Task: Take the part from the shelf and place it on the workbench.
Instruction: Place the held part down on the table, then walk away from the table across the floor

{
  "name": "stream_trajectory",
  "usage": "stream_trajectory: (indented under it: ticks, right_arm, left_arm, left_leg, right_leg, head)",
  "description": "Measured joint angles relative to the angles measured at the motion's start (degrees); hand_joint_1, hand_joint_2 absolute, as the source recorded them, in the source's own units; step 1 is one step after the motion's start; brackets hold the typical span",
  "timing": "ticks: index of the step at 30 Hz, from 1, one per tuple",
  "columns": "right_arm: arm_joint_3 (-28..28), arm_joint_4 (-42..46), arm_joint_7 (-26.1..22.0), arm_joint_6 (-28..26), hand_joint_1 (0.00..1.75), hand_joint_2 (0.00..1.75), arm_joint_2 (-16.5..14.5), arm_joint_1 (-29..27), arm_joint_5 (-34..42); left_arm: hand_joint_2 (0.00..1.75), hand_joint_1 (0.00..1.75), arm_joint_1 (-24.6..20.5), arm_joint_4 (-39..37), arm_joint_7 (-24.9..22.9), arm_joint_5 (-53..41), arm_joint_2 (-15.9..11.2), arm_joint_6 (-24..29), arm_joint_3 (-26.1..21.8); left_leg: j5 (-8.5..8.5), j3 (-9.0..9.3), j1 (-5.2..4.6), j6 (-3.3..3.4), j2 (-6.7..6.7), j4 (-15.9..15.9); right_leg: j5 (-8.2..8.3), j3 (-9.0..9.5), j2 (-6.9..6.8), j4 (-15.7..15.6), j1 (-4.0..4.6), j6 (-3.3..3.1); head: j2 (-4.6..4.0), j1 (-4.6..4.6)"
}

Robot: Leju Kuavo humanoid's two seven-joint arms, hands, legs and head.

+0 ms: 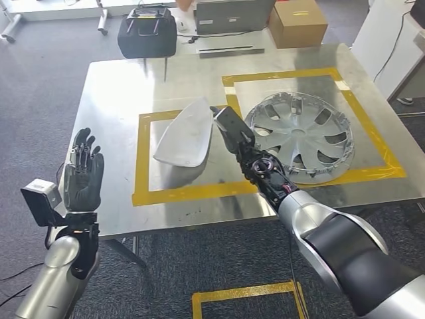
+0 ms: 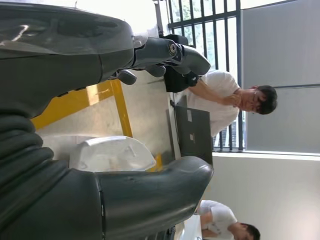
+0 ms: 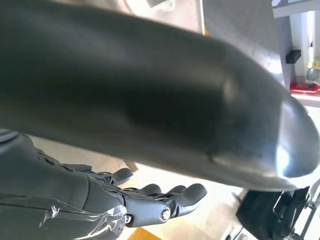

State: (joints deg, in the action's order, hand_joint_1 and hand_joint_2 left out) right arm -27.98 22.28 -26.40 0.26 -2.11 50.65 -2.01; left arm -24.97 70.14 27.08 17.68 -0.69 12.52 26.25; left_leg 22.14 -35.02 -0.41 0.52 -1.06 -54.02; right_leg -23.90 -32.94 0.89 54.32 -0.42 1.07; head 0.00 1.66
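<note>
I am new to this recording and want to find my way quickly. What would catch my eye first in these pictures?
First, the right hand reaching over the steel workbench, at the edge of a white curved part inside a square of yellow tape. Beside it, in a second taped square, lies a silver wheel cover. The left hand is raised, fingers spread, holding nothing, off the workbench's near-left corner.

Left hand (image 1: 83, 174) raised at lower left of the head view, fingers upright and apart, holding nothing, right arm reaching from lower right toward centre, right hand (image 1: 232, 130) gripping the white part (image 1: 185, 136)
</note>
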Motion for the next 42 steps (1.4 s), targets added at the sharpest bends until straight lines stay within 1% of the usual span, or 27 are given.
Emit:
stream_trajectory:
  ticks: [7,11,15,18,20,24,27,30,33,37,42]
  right_arm:
    - [0.7,0.6,-0.5,0.4,0.0,0.0,-0.2,-0.1,0.8]
    - [1.9,2.9,-1.8,2.2,0.0,0.0,-0.5,-1.3,6.3]
    - [2.8,12.3,2.5,1.9,0.0,0.0,-0.6,-6.4,14.2]
    - [3.1,20.8,5.9,0.4,0.0,0.0,-0.4,-11.2,17.5]
    - [3.2,27.0,7.9,-0.7,0.0,0.0,0.1,-14.6,18.2]
    - [3.1,39.3,11.4,-2.4,0.0,0.0,1.5,-21.2,17.4]
    - [2.8,47.3,13.6,-3.2,0.0,0.0,2.0,-24.7,17.2]
    - [2.2,53.5,14.7,-3.5,0.0,0.0,2.4,-26.7,17.2]
    - [1.6,57.9,15.1,-3.7,0.0,0.0,2.7,-27.9,17.2]
    - [1.1,61.8,15.8,-3.9,0.0,0.0,3.2,-28.7,17.7]
    - [0.3,65.2,16.4,-3.9,0.0,0.0,3.9,-29.0,18.2]
  left_arm:
    - [0.0,0.0,0.0,0.0,0.0,0.0,-0.2,0.1,0.0]
    - [0.0,0.0,0.1,0.0,0.0,-0.1,-0.4,0.7,0.0]
    - [0.0,0.0,0.4,0.0,0.0,-0.5,-0.6,1.9,-0.1]
    - [0.0,0.0,1.0,0.0,0.0,-1.0,-0.8,2.8,-0.2]
    - [0.0,0.0,1.5,0.1,-0.2,-1.3,-1.0,3.4,-0.3]
    - [0.0,0.0,3.0,1.0,-1.1,-1.8,-1.6,4.1,-0.6]
    - [0.0,0.0,3.6,2.0,-1.8,-2.3,-1.9,4.3,-0.6]
    - [0.0,0.0,3.9,3.1,-2.3,-2.6,-2.0,4.3,-0.6]
    - [0.0,0.0,4.0,4.0,-2.7,-2.7,-2.1,4.3,-0.6]
    - [0.0,0.0,4.1,5.0,-3.3,-2.9,-2.2,4.6,-0.6]
    - [0.0,0.0,4.4,6.1,-3.8,-3.0,-2.5,4.6,-0.6]
  left_leg:
    - [0.0,-0.01,-0.01,0.0,0.0,0.0]
    - [0.0,0.0,0.0,0.0,0.0,0.0]
    - [0.01,0.0,0.0,0.0,-0.01,0.0]
    - [0.03,0.01,0.01,-0.03,0.0,0.0]
    - [0.06,0.01,0.01,-0.04,0.01,0.0]
    - [0.08,0.01,0.01,-0.02,0.01,0.0]
    - [0.09,0.02,0.01,-0.02,0.01,0.0]
    - [0.09,0.02,0.01,-0.02,0.01,0.0]
    - [0.08,0.04,0.01,-0.02,0.01,0.0]
    - [0.14,0.05,-0.1,0.04,0.01,-0.1]
    - [0.38,0.03,-0.28,0.35,0.0,-0.4]
  right_leg:
    - [0.0,0.0,-0.01,0.0,-0.01,0.0]
    - [0.0,0.0,-0.01,0.0,0.0,0.0]
    - [-0.01,-0.01,-0.01,0.0,0.0,0.0]
    - [-0.02,-0.03,0.0,0.0,0.0,0.0]
    - [-0.04,-0.03,0.01,0.0,0.0,-0.01]
    - [-0.06,-0.02,0.02,0.0,0.0,-0.02]
    - [-0.06,-0.02,0.03,0.0,0.0,-0.03]
    - [-0.06,-0.01,0.03,0.0,0.0,-0.03]
    - [-0.06,0.01,0.03,0.0,0.0,-0.03]
    - [-0.06,0.07,0.03,-0.1,-0.02,-0.02]
    - [-0.14,0.2,0.03,-0.1,-0.05,0.12]
  head:
    - [0.0,0.01]
    - [0.0,0.01]
    - [0.0,0.02]
    - [0.0,0.02]
    - [0.0,0.01]
    - [0.0,0.05]
    - [0.0,0.05]
    - [0.0,0.05]
    - [0.0,0.04]
    - [0.0,0.0]
    - [0.0,-0.07]
